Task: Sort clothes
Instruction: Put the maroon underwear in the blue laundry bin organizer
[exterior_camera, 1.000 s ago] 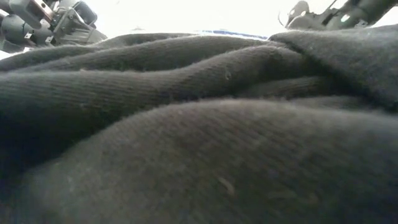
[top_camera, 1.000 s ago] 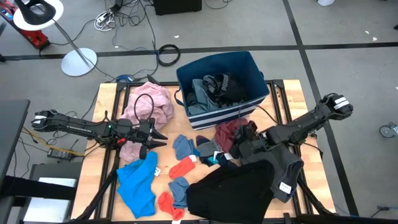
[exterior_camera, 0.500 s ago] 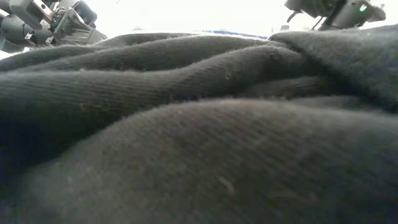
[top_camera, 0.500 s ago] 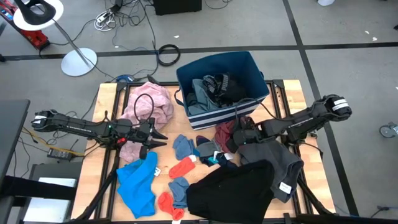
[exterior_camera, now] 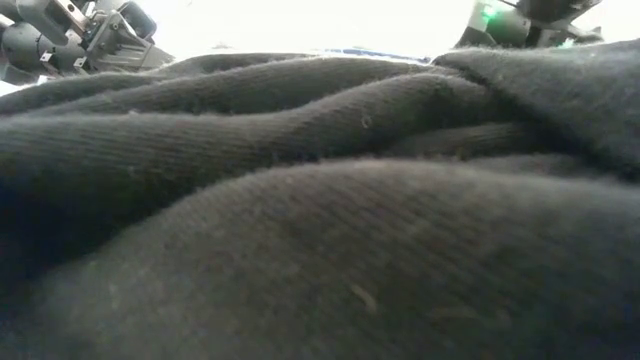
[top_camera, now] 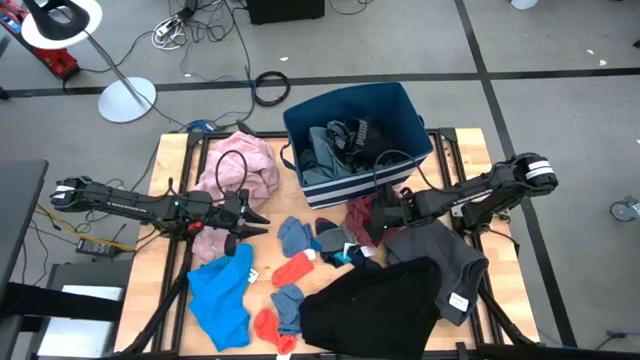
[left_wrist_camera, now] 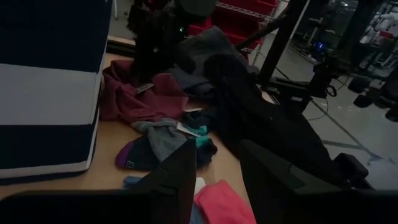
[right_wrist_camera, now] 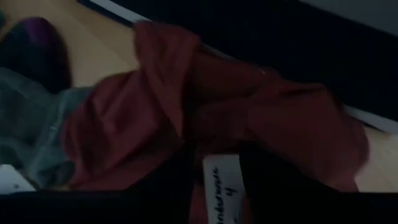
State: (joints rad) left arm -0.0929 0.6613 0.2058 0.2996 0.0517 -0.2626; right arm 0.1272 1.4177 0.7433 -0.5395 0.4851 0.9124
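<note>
One white tag on the maroon garment bears unreadable handwriting.

High view evenly bright — wrist views dim, low view glare-washed.

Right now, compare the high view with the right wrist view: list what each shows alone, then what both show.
Only the high view: the whole table, the left hand over the pink garment, the bright blue garment, the black garment, red socks, and clothes inside the navy bin.

Only the right wrist view: a white tag with handwriting, lying on the maroon cloth.

Both: the maroon garment beside the bin's striped wall, with the right hand low over it.
</note>
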